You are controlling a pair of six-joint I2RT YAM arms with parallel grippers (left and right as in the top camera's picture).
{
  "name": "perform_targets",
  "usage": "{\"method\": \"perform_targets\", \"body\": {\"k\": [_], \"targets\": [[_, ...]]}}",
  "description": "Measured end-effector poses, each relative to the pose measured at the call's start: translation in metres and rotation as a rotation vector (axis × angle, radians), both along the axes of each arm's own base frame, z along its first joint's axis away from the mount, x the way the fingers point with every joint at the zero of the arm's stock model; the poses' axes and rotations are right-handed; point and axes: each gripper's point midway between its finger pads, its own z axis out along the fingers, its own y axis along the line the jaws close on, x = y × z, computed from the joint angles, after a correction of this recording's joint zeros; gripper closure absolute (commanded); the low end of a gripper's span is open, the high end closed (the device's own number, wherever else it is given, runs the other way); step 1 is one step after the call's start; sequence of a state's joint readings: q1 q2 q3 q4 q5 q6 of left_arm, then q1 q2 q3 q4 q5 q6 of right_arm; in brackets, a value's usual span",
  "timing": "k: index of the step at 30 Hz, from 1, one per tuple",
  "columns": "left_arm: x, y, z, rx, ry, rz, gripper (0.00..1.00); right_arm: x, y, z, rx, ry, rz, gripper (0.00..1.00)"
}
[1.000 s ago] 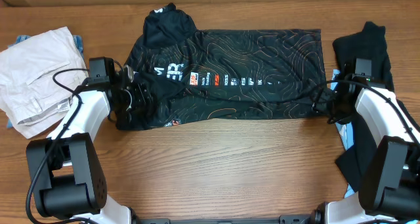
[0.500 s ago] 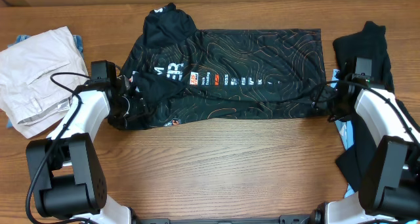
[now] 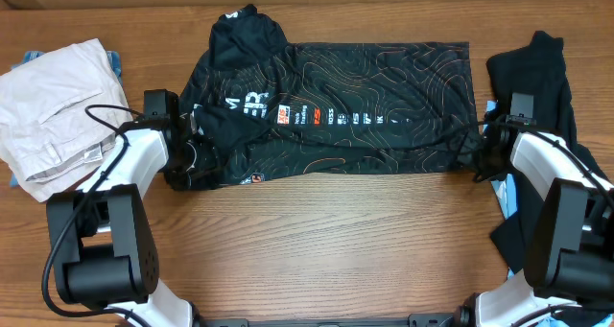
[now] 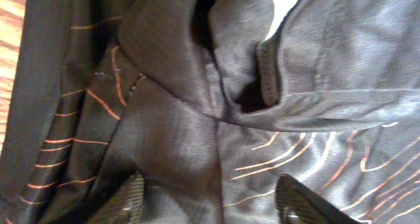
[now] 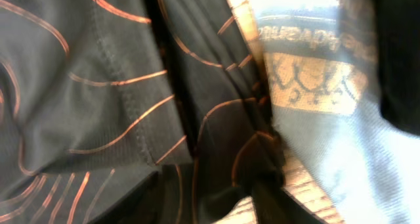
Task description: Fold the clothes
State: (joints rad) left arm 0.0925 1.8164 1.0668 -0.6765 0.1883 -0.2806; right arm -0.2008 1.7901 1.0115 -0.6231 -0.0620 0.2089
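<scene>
The black jersey (image 3: 365, 87) with orange contour lines and small logos lies lengthwise across the middle of the table, its collar end to the left. My left gripper (image 3: 192, 157) sits over the jersey's bunched left end. In the left wrist view its fingers (image 4: 210, 198) are wide apart with jersey cloth (image 4: 295, 66) under and between them. My right gripper (image 3: 477, 156) is at the jersey's lower right corner. In the right wrist view its fingers (image 5: 207, 201) are part open, closing around a gathered fold of the jersey (image 5: 79, 86) just above the wood.
Off-white trousers (image 3: 53, 97) lie crumpled at the left edge. A plain black garment (image 3: 537, 68) with light blue cloth (image 3: 508, 198) lies at the right, close to my right arm; the blue cloth (image 5: 315, 73) also shows in the right wrist view. Wooden table (image 3: 336, 241) extends in front.
My left gripper has moved a little toward the front, along the jersey's left end. My right gripper has barely shifted at the lower right corner.
</scene>
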Motion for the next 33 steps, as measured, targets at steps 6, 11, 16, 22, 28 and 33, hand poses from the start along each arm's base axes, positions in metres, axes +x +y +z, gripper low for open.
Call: {"method": "perform_targets", "body": {"k": [6, 11, 16, 22, 28, 33], "targets": [[-0.009, 0.007, -0.005, 0.043, 0.056, 0.001, 0.78, -0.017, 0.003, -0.004, 0.014, 0.071, 0.003, 0.96], [-0.031, 0.015, -0.007, 0.090, 0.154, 0.016, 0.86, -0.045, 0.005, -0.005, 0.014, 0.194, -0.022, 0.96], [-0.060, 0.016, -0.008, 0.101, 0.275, 0.037, 0.94, -0.072, -0.001, -0.004, -0.024, 0.312, -0.077, 0.96], [-0.094, 0.018, -0.008, 0.100, 0.420, 0.059, 0.96, -0.094, -0.003, -0.002, -0.046, 0.400, -0.091, 0.96], [-0.116, 0.019, -0.010, 0.086, 0.493, 0.081, 0.96, -0.107, -0.002, -0.002, -0.051, 0.459, -0.101, 0.96], [-0.130, 0.021, -0.012, 0.055, 0.492, 0.115, 0.96, -0.118, -0.001, -0.002, -0.051, 0.502, -0.109, 0.96]]}}
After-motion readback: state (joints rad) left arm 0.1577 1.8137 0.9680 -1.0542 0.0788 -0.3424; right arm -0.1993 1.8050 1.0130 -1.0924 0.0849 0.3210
